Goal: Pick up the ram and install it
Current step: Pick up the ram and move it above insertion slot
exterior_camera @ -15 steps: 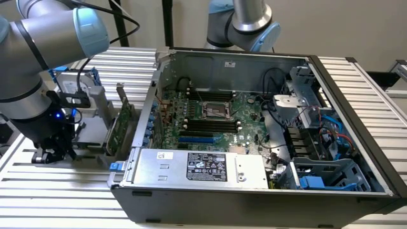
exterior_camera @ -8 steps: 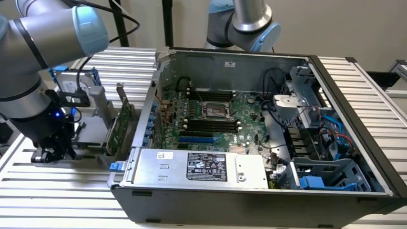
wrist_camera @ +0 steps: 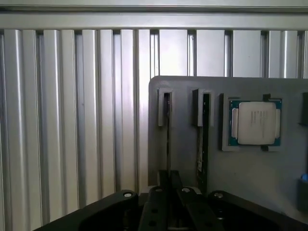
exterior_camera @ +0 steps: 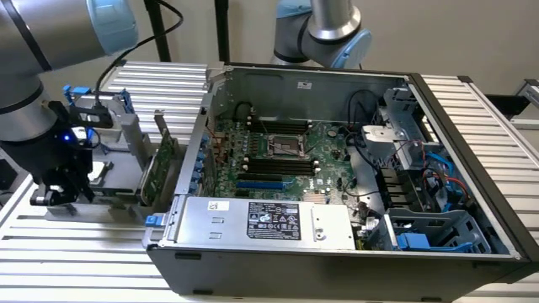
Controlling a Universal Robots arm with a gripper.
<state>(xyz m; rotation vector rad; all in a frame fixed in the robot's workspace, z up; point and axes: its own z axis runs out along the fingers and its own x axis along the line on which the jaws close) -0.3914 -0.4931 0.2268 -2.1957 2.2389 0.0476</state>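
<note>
Open steel PC case (exterior_camera: pixel 337 255) sat on the ribbed aluminium table (wrist_camera: pixel 72 125). Green motherboard (exterior_camera: pixel 330 150) lay flat inside, with its black memory slots (exterior_camera: pixel 278 166) bare, so nothing was installed yet. The arm hung outside the case, on the exterior view's left, over the matte grey parts holder (wrist_camera: pixel 240 185).

A tall green expansion card (exterior_camera: pixel 166 165) stood upright in that holder, between the arm and the case wall.

Key relation: the ram (wrist_camera: pixel 204 139) stood on edge in a holder groove, a thin dark stick. Its long axis ran straight out from the gripper (wrist_camera: pixel 169 182) toward the guide posts. It sat on the gripper's centreline.

Gripper state: closed. Whether it was holding the ram, I couldn't tell.

Square silver processor (wrist_camera: pixel 255 122), green-rimmed, lay flat in its pocket just beyond the ram.
</note>
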